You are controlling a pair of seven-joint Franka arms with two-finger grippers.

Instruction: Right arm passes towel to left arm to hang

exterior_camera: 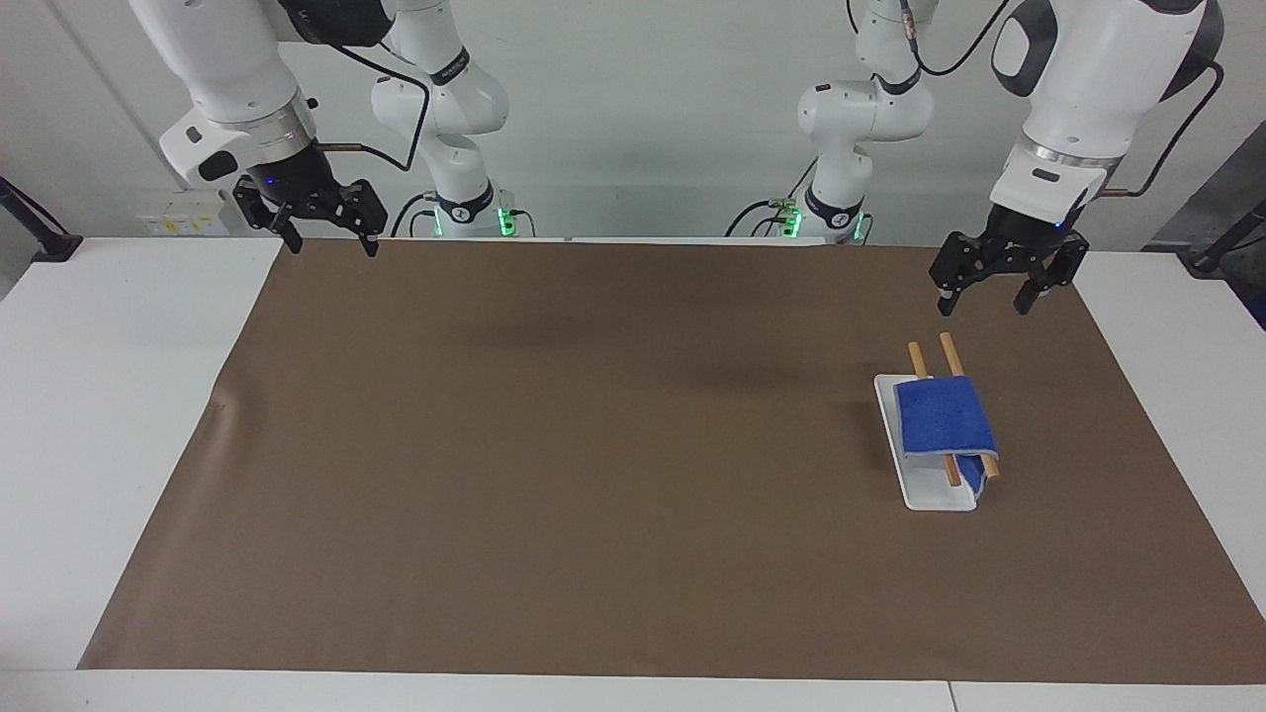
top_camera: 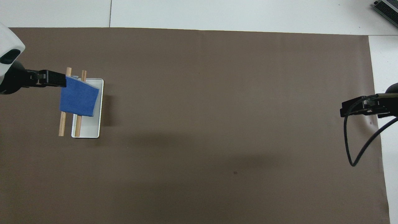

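Towel [exterior_camera: 944, 417], blue, draped over two wooden rods [exterior_camera: 949, 354] of a white rack [exterior_camera: 930, 489] at the left arm's end of the brown mat [exterior_camera: 593, 445]; left gripper [exterior_camera: 989, 285] raised above the mat, fingers spread, empty; right gripper [exterior_camera: 330, 235] waiting aloft at the right arm's end, fingers spread, empty.

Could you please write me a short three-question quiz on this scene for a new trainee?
1. True or false: the towel is draped over the two wooden rods of the white rack.
2. Which gripper is up in the air over the mat beside the rack: A) left gripper, B) right gripper?
3. Fill in: both grippers are ____ and hold nothing.

Key: 1 true; 2 A; 3 open.
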